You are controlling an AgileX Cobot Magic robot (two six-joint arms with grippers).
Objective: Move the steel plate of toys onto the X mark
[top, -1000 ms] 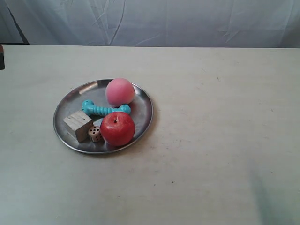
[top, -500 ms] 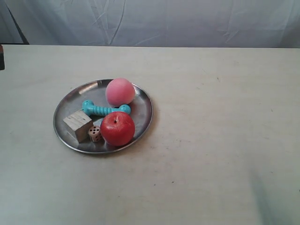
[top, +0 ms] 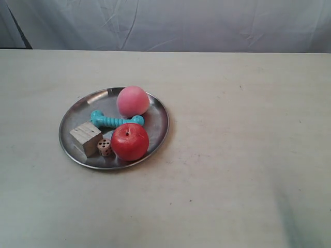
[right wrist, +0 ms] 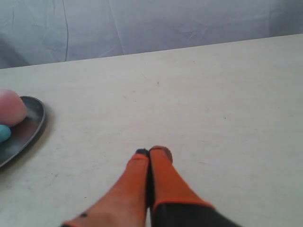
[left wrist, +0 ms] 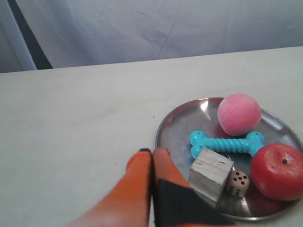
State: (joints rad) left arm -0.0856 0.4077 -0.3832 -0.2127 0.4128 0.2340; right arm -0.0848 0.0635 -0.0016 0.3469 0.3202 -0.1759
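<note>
Within left wrist view, end effector [left wrist: 152, 151]

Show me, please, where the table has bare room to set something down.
The table is bare from the steel plate to the exterior view's right edge, and along that view's bottom edge. The plate itself is crowded: ball, bone, cube, die, apple.

One steel plate [top: 78, 110], one ball [top: 133, 101], one apple [top: 129, 142], one bone [top: 117, 121], one cube [top: 86, 138], one die [top: 105, 147], two end effectors [left wrist: 152, 152] [right wrist: 150, 151].

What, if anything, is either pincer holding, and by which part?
Nothing is held. The left pincer is shut on nothing near the steel plate; the right pincer is shut and empty above the table.
</note>
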